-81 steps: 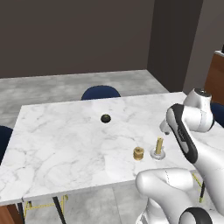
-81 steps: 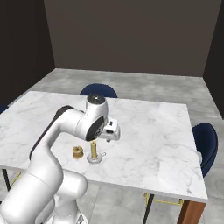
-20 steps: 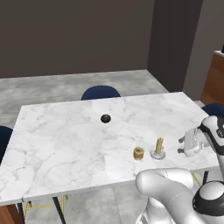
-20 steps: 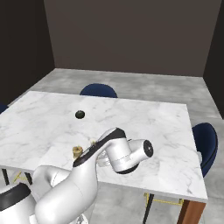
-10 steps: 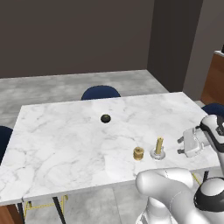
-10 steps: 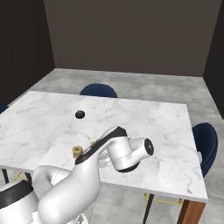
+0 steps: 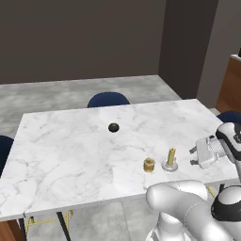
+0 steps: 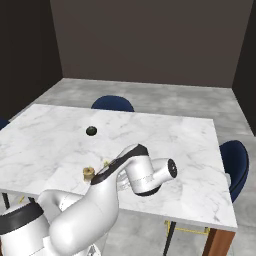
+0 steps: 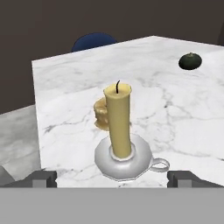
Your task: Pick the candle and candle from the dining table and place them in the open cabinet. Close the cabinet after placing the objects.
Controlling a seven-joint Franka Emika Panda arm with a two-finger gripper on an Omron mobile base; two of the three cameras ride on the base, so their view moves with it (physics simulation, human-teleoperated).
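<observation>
The slim tan-yellow stick candle point(image 9: 118, 122) stands upright on its round silver dish base point(image 9: 124, 159) near the front edge of the dining table point(image 7: 70, 155). The short golden spool candle point(image 9: 101, 114) sits just behind it in the hand view, and left of it as the spool candle point(image 7: 149, 164) in the left base view. My gripper point(image 7: 193, 156) hangs low over the table, right of the stick candle point(image 7: 171, 157) and pointing at it. The gripper point(image 9: 113, 179) is open, with both tips short of the dish base and nothing between them. In the right base view my arm hides most of the stick candle, and the spool candle point(image 8: 89, 173) shows beside it.
A small black round lump point(image 7: 113, 127) lies mid-table, farther back. Blue chairs stand at the far side point(image 7: 108, 100) and the right end point(image 8: 235, 160) of the table. A reddish-brown wooden front point(image 7: 230, 84) stands at the far right.
Four seconds ago the hand hung above the stick candle. It now sits low, to the candle's right, level with it. Over the last second it has hardly moved.
</observation>
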